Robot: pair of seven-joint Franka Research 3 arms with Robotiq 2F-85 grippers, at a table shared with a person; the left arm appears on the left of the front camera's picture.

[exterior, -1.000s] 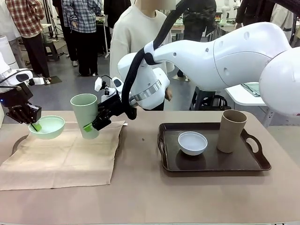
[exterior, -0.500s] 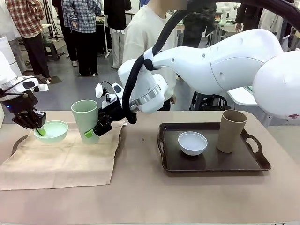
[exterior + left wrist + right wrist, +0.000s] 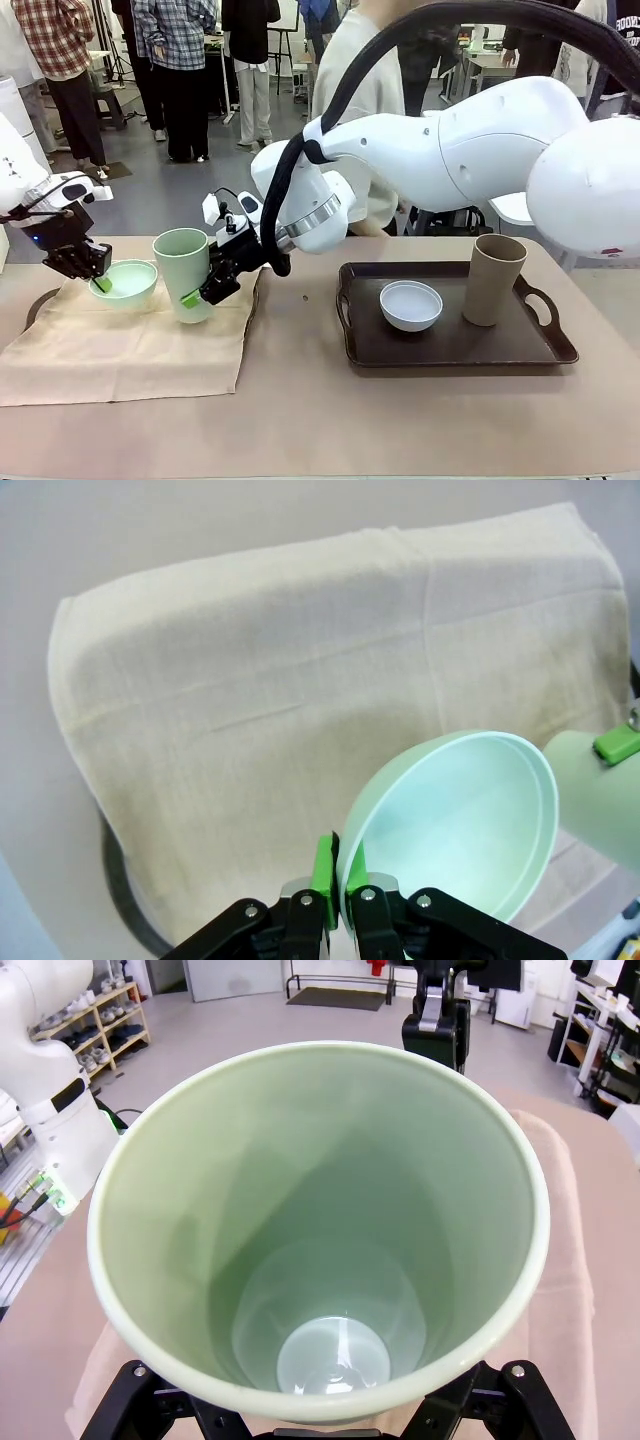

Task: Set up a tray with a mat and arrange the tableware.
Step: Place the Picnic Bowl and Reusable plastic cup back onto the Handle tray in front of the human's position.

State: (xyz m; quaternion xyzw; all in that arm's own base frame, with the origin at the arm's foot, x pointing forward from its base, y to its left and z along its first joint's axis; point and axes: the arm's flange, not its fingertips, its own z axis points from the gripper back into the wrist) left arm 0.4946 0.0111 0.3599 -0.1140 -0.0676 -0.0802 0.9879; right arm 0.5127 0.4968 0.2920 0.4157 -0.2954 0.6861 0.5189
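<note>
My left gripper (image 3: 96, 279) is shut on the near rim of the pale green bowl (image 3: 127, 281), holding it tilted just over the beige mat (image 3: 130, 345); the left wrist view shows the pads (image 3: 324, 868) pinching the bowl (image 3: 460, 820). My right gripper (image 3: 196, 294) is shut on the tall pale green cup (image 3: 182, 268), upright at the mat's back right, beside the bowl. The right wrist view looks straight down into the cup (image 3: 320, 1230). The white bowl (image 3: 411, 304) and tan-brown cup (image 3: 494, 278) stand on the dark tray (image 3: 450, 352) at right.
A dark tray rim (image 3: 36, 303) peeks out from under the mat at the left. A person stands at the far side behind my right arm. The tabletop between the mat and the right tray is bare.
The left gripper has carried the bowl rightward toward the cup. The right gripper has lowered the cup.
</note>
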